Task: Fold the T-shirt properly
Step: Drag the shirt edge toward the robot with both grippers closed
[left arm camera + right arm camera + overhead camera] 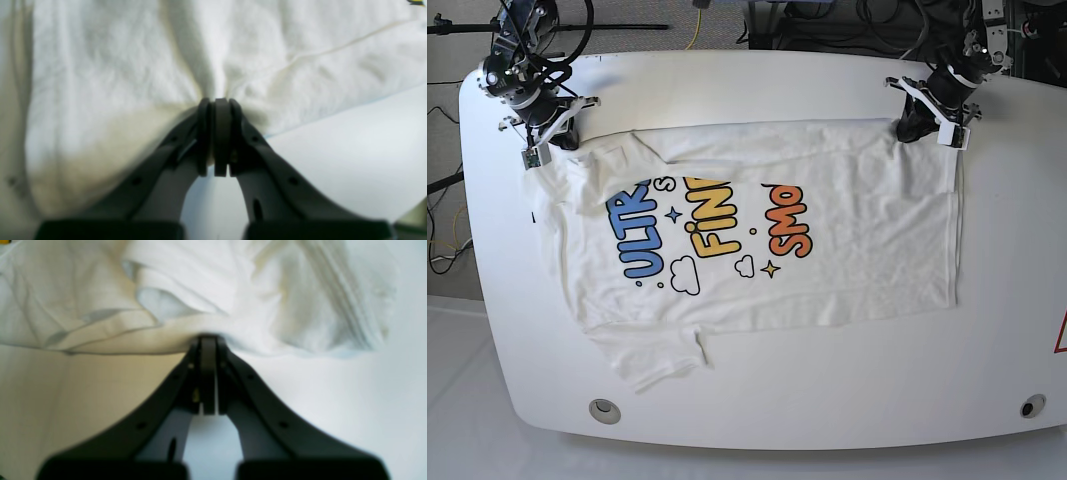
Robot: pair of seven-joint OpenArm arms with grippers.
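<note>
Clamped on limp, light cotton, the left gripper pinches the T-shirt hem corner at two o'clock, the right gripper its shoulder at ten, print up on the table.

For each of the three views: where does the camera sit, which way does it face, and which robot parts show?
Left wrist: behind the left gripper, facing along its shut fingers into the T-shirt.
Right wrist: behind the right gripper, likewise pinching bunched cloth.
Base: overhead, looking down on the white table; both arms at the far edge.
Shared: all three show the shirt; base shows both grippers.
</note>
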